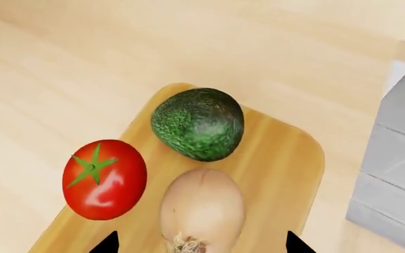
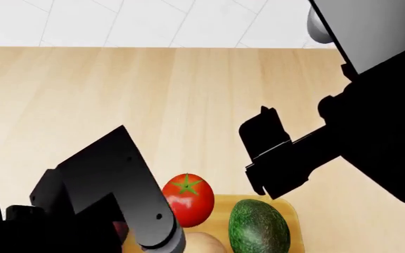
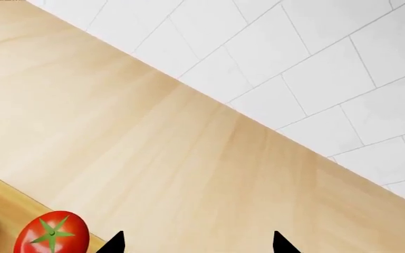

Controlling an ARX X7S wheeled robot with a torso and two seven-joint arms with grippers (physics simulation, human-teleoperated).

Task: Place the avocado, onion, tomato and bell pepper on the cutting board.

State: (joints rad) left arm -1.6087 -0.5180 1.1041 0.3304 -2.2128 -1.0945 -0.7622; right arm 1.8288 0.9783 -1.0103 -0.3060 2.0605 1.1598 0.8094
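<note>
In the head view the left arm (image 2: 111, 195) fills the lower left, low over the board (image 2: 290, 221), of which only a yellow corner shows at the bottom edge. Just right of that arm sits the tomato (image 2: 187, 199), glossy red with its green calyx up, at the board's far edge. Below it, a pale sliver of the onion (image 2: 204, 243) peeks out beside the arm. Next comes the avocado (image 2: 259, 226), dark green and bumpy, lying on the board just right of the tomato. Above and to the right, the right arm (image 2: 308, 153) reaches down to the board's far edge, its tips just above the avocado in the view.

The left wrist view shows the board (image 1: 287, 158) with the tomato (image 1: 105, 179) at one long edge, the avocado (image 1: 198, 124) near the rounded end and the onion (image 1: 202, 208) touching or nearly touching it. The left jaws are spread wide, their two dark tips on either side of the onion, gripping nothing.

The right wrist view shows counter, tiled wall (image 3: 294, 68), the tomato (image 3: 52, 233) on a board corner (image 3: 6, 211), and a dark sliver at the frame edge that I cannot identify. The right jaws stand apart, empty.

The pepper cannot be made out for certain.
</note>
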